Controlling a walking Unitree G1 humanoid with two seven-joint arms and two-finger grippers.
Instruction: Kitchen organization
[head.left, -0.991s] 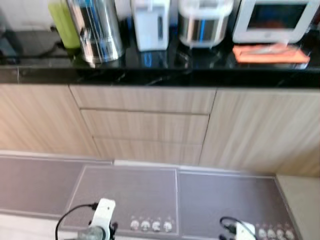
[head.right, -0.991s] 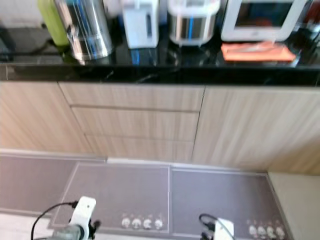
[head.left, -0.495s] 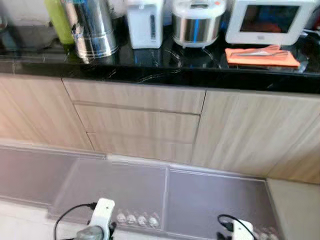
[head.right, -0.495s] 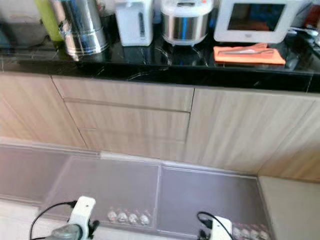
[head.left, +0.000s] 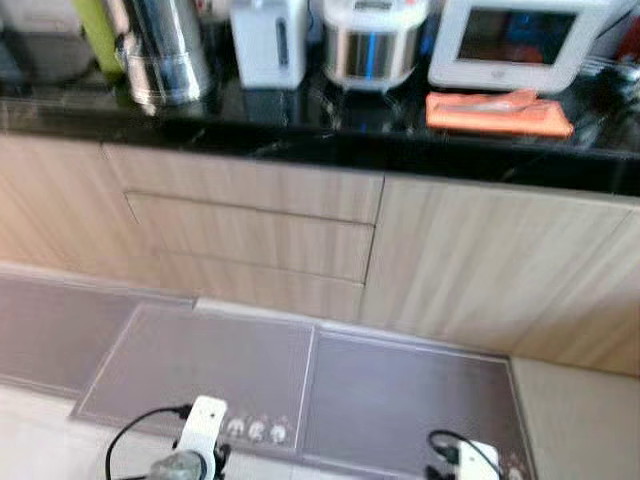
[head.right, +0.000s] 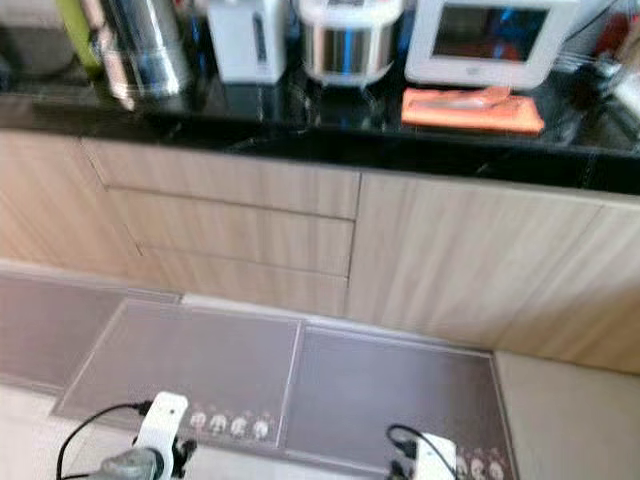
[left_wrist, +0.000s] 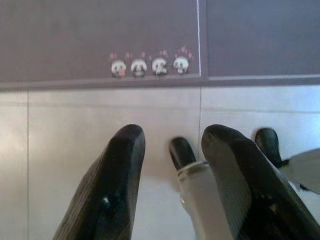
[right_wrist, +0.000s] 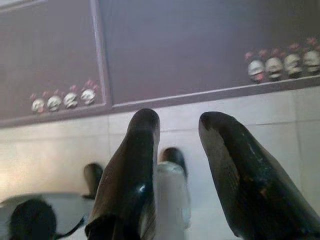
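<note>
Kitchen counter (head.left: 330, 135) w/ orange cloth (head.left: 498, 112) has slid left as robot turns; left gripper (left_wrist: 172, 150), right gripper (right_wrist: 177, 137) both parted, empty.

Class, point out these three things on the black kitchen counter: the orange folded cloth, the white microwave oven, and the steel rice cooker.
orange folded cloth (head.left: 497, 112), left eye view, middle of its top.
white microwave oven (head.left: 512, 42), left eye view, on its dark door window.
steel rice cooker (head.right: 345, 45), right eye view, on its shiny front wall.
</note>
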